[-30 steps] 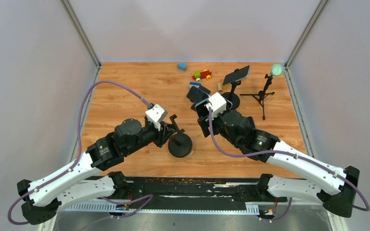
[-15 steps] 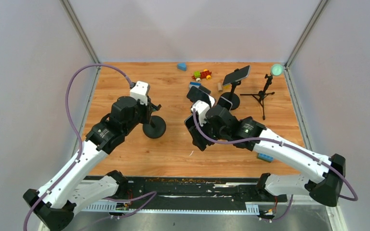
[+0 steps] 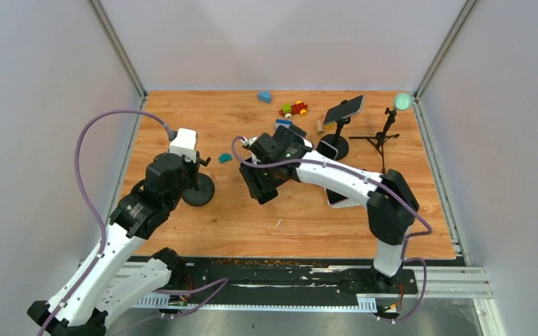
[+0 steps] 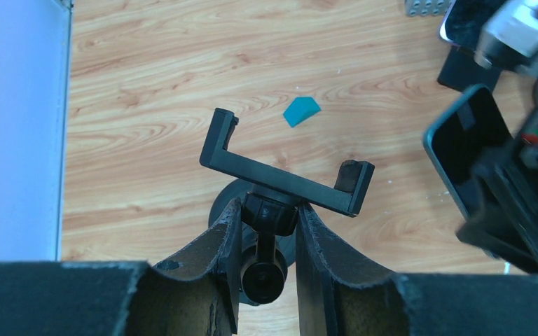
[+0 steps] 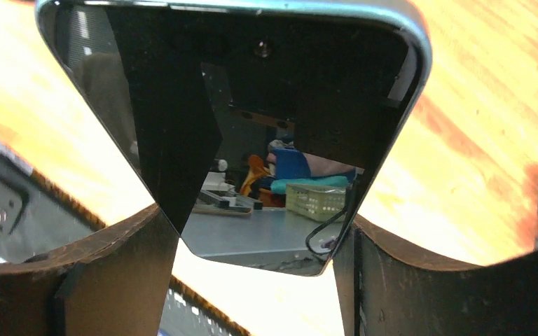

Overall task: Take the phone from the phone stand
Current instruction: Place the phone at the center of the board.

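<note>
Clamping the phone (image 5: 252, 91), the right hand (image 5: 258, 224) moved left; left hand (image 4: 267, 217) clamps phone stand (image 4: 280, 183).

Pale grey walls (image 3: 42, 105) and metal corner posts (image 3: 116, 45) around a wooden tabletop (image 3: 210, 112), under even light.

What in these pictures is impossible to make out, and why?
Left wrist view: the stand's base sits mostly behind the left gripper.
Right wrist view: the phone shows only reflections; the right gripper covers its lower corners.
Top view: the toys are too small to identify.
</note>
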`<state>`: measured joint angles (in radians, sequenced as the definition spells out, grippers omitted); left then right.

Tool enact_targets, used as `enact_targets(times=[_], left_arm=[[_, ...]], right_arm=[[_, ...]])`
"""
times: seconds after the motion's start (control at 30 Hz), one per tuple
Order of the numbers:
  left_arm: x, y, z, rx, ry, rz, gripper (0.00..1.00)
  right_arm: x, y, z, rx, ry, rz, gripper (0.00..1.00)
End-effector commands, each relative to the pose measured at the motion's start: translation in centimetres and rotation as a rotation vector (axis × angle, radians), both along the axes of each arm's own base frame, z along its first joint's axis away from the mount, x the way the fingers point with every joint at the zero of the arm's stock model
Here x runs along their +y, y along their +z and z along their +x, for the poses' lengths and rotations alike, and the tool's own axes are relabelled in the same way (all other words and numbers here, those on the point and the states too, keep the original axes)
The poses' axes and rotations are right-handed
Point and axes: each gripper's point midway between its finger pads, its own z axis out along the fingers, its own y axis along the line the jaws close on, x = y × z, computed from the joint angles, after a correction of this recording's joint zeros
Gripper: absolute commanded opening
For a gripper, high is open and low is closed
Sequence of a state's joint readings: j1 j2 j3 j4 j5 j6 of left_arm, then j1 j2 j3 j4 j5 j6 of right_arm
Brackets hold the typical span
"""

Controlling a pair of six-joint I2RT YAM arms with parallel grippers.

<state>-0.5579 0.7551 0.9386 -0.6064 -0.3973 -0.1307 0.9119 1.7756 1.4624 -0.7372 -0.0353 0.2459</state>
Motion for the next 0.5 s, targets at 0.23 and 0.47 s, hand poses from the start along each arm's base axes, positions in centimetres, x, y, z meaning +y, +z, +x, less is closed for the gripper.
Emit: enact_targets(times=[0.23,0.47], left_arm=[[2.8,1.9,-0.7,-0.168,0.064,0.035,0.00],[3.3,1.1,-1.1,-0.185,0.072,0.034,0.00]], right_arm=[[4.8,-4.4,9.4,-0.054,-0.194,-0.017,0.00],[5.1,-8.4,10.7,-0.018,-0.206,-0.064,0.04]])
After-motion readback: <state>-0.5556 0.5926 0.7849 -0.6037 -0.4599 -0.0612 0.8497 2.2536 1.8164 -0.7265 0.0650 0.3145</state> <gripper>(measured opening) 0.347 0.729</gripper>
